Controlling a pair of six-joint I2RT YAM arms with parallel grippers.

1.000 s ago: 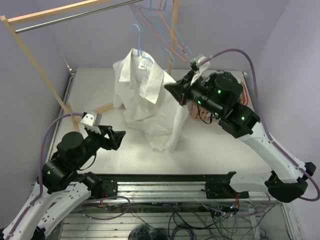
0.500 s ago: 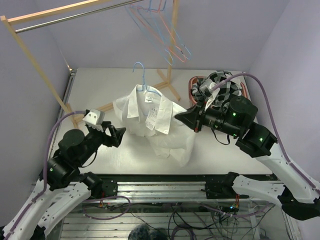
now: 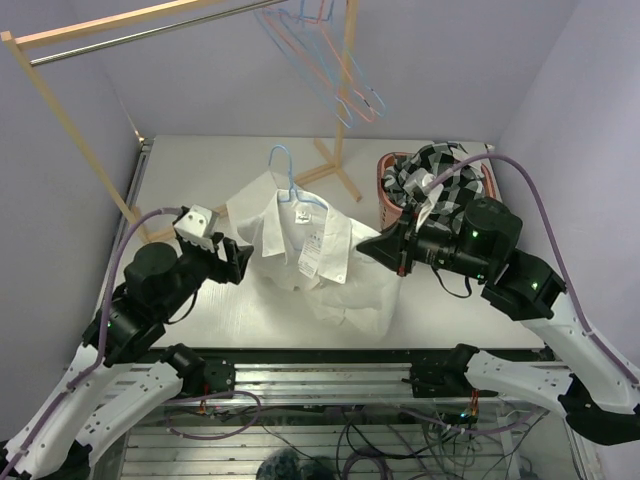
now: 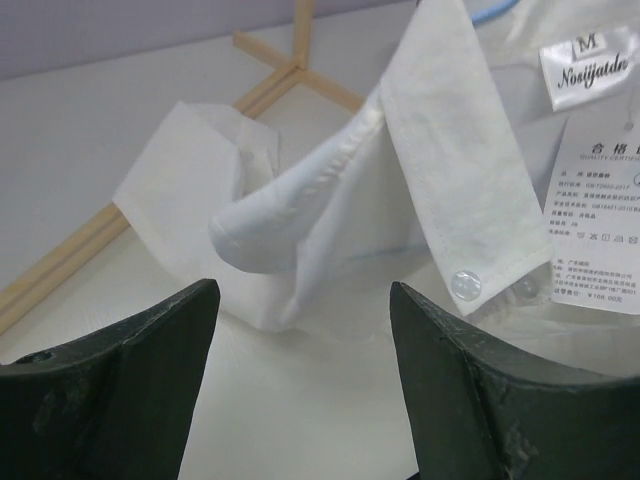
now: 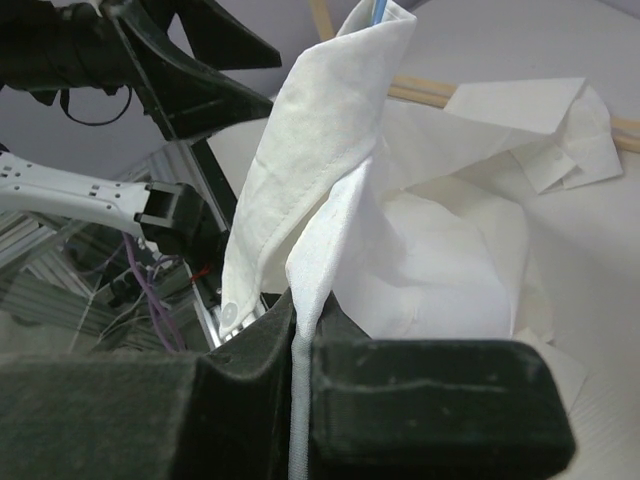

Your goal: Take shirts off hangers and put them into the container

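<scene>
One white shirt [image 3: 310, 250]: right gripper [image 3: 368, 246] pinches its edge, left gripper [image 3: 240, 262] (empty, wide) faces it.

"What do you see besides the job's own items?"
"You see a wooden rack [image 3: 70, 125] standing on the white surface [image 3: 190, 170], lilac walls [image 3: 470, 60] around it, and tangled cables [image 3: 390, 440] under the near edge."

The table [image 3: 185, 175] is lying open left of the white shirt [image 3: 310, 255]; behind it, the rack's wooden feet [image 3: 335, 172] and the pink basket [image 3: 384, 192] are standing in the way.
</scene>
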